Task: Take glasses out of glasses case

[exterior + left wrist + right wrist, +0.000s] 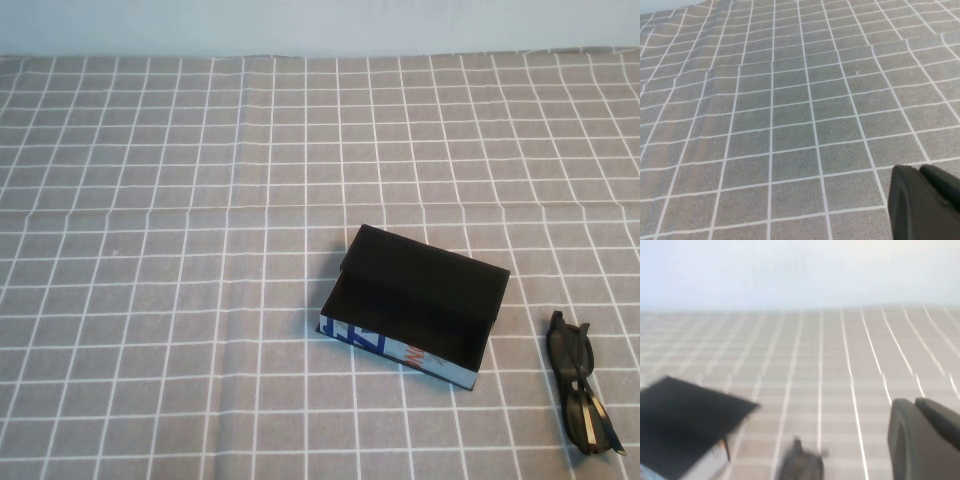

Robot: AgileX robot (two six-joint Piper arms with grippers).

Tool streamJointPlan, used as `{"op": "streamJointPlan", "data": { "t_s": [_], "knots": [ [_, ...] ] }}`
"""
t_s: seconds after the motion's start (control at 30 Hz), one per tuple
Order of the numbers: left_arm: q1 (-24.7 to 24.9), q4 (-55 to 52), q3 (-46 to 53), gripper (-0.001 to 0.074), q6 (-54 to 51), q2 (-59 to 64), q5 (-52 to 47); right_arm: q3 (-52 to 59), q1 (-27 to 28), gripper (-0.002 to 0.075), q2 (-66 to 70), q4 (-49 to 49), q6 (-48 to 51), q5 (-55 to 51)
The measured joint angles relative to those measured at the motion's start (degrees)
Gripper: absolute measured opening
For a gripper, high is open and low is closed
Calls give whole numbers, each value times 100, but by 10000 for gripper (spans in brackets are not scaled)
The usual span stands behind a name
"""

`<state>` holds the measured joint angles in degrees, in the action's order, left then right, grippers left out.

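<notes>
The glasses case [415,305] sits open near the middle of the checked cloth, with its black flap lid [430,268] raised at the back and its white printed side facing me. The glasses [580,395] lie folded on the cloth to the right of the case, outside it. Neither arm shows in the high view. My left gripper [919,167] is shut and empty above bare cloth. My right gripper [914,401] is shut and empty, pulled back from the case [685,422] and the blurred glasses [801,465].
A grey cloth with a white grid [200,250] covers the whole table, with light creases. A pale wall [320,25] runs along the far edge. Nothing else stands on the cloth.
</notes>
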<state>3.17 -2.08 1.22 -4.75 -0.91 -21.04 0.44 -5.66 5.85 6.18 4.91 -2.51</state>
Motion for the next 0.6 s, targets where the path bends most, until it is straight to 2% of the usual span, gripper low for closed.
{"op": "streamJointPlan", "data": {
  "t_s": [0.13, 0.6],
  "knots": [
    [0, 0, 0, -5, 0, 0, 0, 113, 258, -18, -20, -726, -887, -318],
    [0, 0, 0, -5, 0, 0, 0, 113, 317, -18, -20, -779, -1006, -1303]
  ]
}}
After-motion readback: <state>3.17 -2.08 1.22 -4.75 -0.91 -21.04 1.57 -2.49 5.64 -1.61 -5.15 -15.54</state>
